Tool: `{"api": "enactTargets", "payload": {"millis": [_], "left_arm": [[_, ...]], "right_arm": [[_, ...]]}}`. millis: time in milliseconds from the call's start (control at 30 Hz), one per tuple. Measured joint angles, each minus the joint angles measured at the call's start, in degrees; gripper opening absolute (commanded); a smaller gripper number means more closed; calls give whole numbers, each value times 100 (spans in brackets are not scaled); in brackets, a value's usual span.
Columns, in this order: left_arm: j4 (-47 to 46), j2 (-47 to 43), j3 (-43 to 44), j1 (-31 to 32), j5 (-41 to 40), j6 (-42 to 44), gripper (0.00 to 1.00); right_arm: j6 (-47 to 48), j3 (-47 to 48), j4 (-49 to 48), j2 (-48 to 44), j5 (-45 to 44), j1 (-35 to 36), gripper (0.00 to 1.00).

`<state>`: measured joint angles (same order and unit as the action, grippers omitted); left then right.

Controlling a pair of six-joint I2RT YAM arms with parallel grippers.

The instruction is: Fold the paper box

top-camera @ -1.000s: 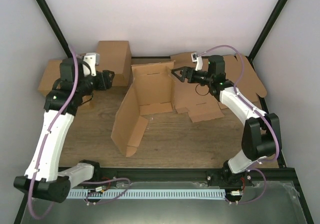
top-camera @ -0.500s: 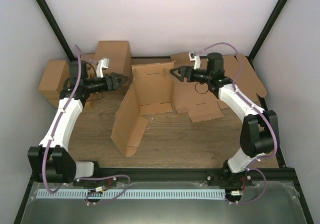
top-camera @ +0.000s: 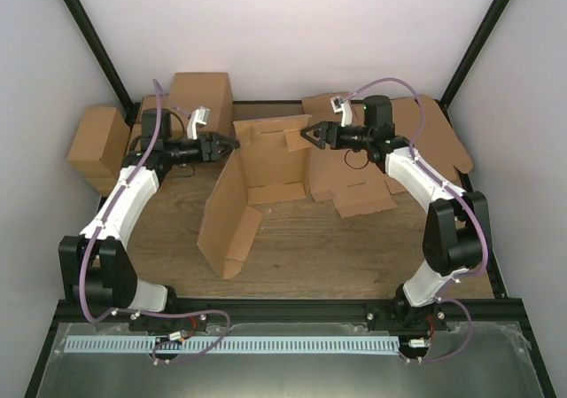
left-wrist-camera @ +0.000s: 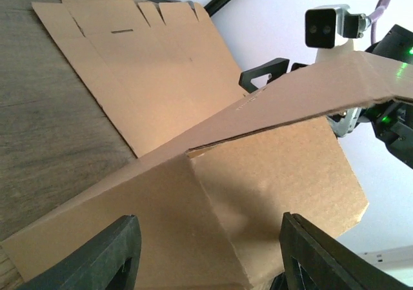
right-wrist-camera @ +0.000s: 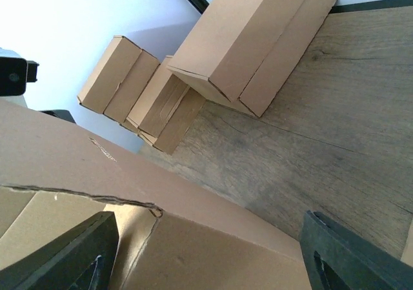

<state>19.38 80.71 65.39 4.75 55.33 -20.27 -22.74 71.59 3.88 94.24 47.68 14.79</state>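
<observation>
Top view: paper box (top-camera: 266, 163) stands half-erected in the middle of the counter (top-camera: 354, 247), with the left claw (top-camera: 229, 146) and right claw (top-camera: 307, 135) at the two upper corners of its upright back panel. The wrist views add that both claws are released, spread wide with the cardboard edge between the fingers (left-wrist-camera: 119, 254); there is probably contact, though this is hard to confirm. Around: closed cartons (top-camera: 202, 97) at rear left, and flat cardboard sheets (top-camera: 430, 136) at rear right, partly hidden by the right arm; wood-grain counter, white walls (top-camera: 283, 35), black frame posts (top-camera: 89, 35).
</observation>
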Motion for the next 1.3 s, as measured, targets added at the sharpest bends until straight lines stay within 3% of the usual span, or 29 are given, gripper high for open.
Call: {"api": "enactTargets", "payload": {"millis": [267, 633, 1300], "left_arm": [[83, 195, 15, 79, -142, 96, 36], [229, 367, 275, 157, -153, 192, 38], [455, 367, 396, 157, -278, 321, 38]], "right_arm": [[116, 87, 221, 0, -31, 11, 80], [267, 155, 424, -66, -238, 52, 81], [496, 562, 376, -1054, -1143, 4, 85]]}}
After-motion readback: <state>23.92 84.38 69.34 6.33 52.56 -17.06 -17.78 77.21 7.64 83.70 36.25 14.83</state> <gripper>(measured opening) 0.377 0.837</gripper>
